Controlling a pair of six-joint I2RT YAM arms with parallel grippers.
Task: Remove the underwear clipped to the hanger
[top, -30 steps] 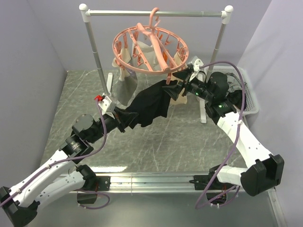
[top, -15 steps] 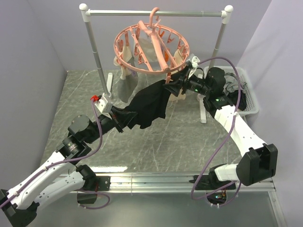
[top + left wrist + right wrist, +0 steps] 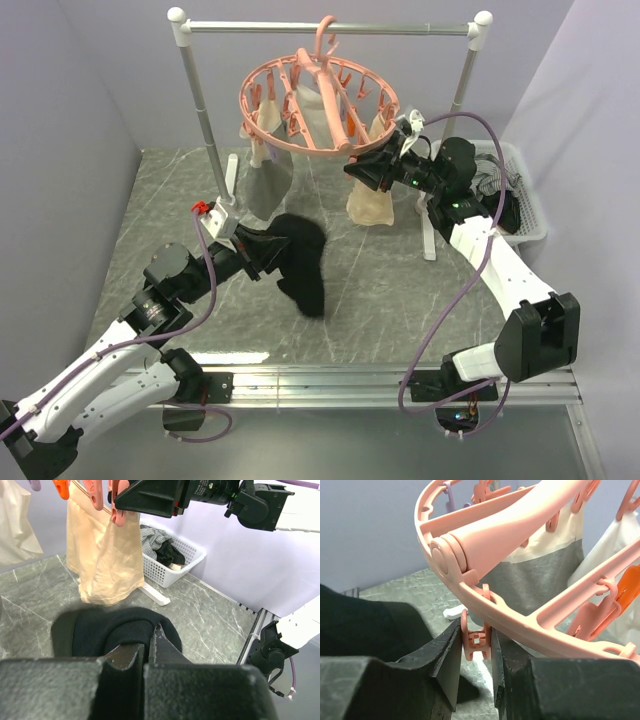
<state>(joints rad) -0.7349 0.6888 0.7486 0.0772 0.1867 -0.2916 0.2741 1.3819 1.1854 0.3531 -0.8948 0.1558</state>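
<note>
The salmon-pink hanger [image 3: 318, 100] hangs by its hook from the rail. My left gripper [image 3: 278, 250] is shut on a black piece of underwear [image 3: 305, 262], which droops free below it toward the table. In the left wrist view the black fabric [image 3: 115, 627] bunches between the fingers of the left gripper [image 3: 149, 642]. My right gripper [image 3: 353, 168] is at the ring's near right rim. In the right wrist view the right gripper [image 3: 477, 642] is shut on a pink clip [image 3: 477, 639]. Cream underwear [image 3: 372, 205] and grey-and-cream underwear [image 3: 265, 185] stay clipped on.
A silver rail [image 3: 330, 29] on two white-capped posts carries the hanger. At the right stands a white basket [image 3: 528, 215] that holds striped and dark cloth. A white foot of the rack [image 3: 152, 594] lies on the marble table near the basket.
The black underwear was stretched between the hanger clip and my left gripper; it has come off the clip and now hangs from the left gripper. My right gripper has closed on the clip.
</note>
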